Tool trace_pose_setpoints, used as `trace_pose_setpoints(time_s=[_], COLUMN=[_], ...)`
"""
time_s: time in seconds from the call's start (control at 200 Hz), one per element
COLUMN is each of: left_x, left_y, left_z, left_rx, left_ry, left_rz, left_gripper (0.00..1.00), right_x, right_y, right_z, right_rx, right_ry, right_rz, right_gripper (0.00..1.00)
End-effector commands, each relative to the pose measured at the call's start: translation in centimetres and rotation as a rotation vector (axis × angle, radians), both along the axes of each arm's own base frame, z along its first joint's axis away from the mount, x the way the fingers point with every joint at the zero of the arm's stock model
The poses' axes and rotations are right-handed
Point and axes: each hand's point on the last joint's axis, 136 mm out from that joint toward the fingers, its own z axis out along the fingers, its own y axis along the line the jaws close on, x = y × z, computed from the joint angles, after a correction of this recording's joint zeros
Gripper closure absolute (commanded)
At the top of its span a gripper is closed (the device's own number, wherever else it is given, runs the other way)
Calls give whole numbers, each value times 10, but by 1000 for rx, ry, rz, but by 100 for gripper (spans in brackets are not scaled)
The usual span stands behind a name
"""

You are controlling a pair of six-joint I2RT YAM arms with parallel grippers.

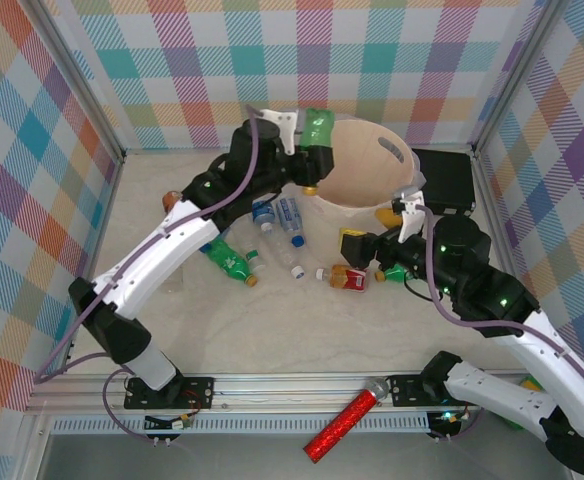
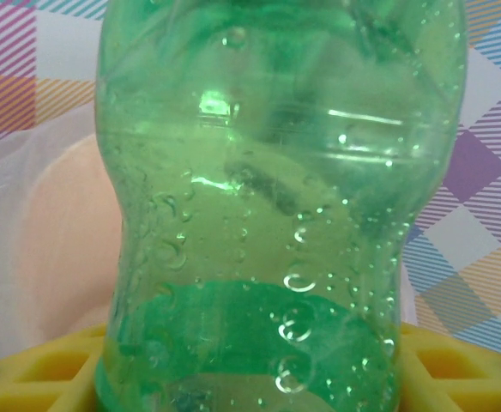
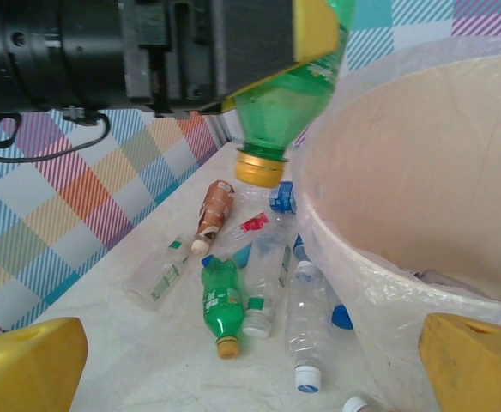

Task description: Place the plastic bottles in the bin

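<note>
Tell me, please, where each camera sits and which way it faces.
Top external: fixed above and behind the robot, looking down on the table; both arms, the left gripper gripping a green plastic bottle by the large round beige plastic bin, the right gripper open.
Left wrist: faces that bottle up close; its yellow fingers at the bottom edge.
Right wrist: high by the bin, facing the left gripper; its own yellow fingers in the lower corners.
Shared: all three show the bottle and bin.

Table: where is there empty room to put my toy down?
The bare sand-coloured strip of table between the bottles and the front rail is free, and so is the far-left corner behind the left arm. It is crowded beside the bin, where bottles lie close together.
</note>
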Motion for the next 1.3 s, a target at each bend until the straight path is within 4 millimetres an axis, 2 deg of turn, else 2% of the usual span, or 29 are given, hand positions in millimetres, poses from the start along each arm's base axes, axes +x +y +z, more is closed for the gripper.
trace_pose_setpoints(time_s=[0.0, 0.155, 0.275, 0.5, 0.605, 0.675, 0.79, 0.985, 1.1, 1.23, 1.295], left_x=[9, 30, 46, 57, 56, 54, 51, 42, 35, 27, 22], left_y=[-16, -31, -41, -42, -40, -37, -32, -20, -13, -5, 2], left_z=[27, 18, 3, -18, -20, -18, -14, -8, -4, -1, 0], left_rx=[-42, -28, 13, 67, 74, 71, 67, 71, 64, 57, 55], left_ry=[-94, -105, -80, -41, -30, -31, -34, -37, -43, -48, -54], left_rz=[-18, 1, 16, 54, 59, 60, 70, 85, 89, 91, 98], left_gripper=[42, 42, 42, 43, 41, 35, 34, 23, 12, 8, 0], right_x=[0, -4, -6, -8, -6, -5, -3, -1, 0, 1, 2], right_y=[-5, -8, -10, -14, -12, -9, -5, 1, 4, 9, 10], right_z=[-2, -2, 0, 0, -1, -1, -1, -3, -4, -2, -2], right_rx=[-21, -14, -15, -17, -16, -14, -10, -5, -3, 0, -1], right_ry=[-25, -31, -32, -33, -26, -21, -14, -4, 5, 14, 18], right_rz=[-23, -19, -19, -25, -24, -18, -8, 4, 11, 25, 27], right_gripper=[1, 1, 1, 1, 1, 1, 1, 1, 1, 1, 1])
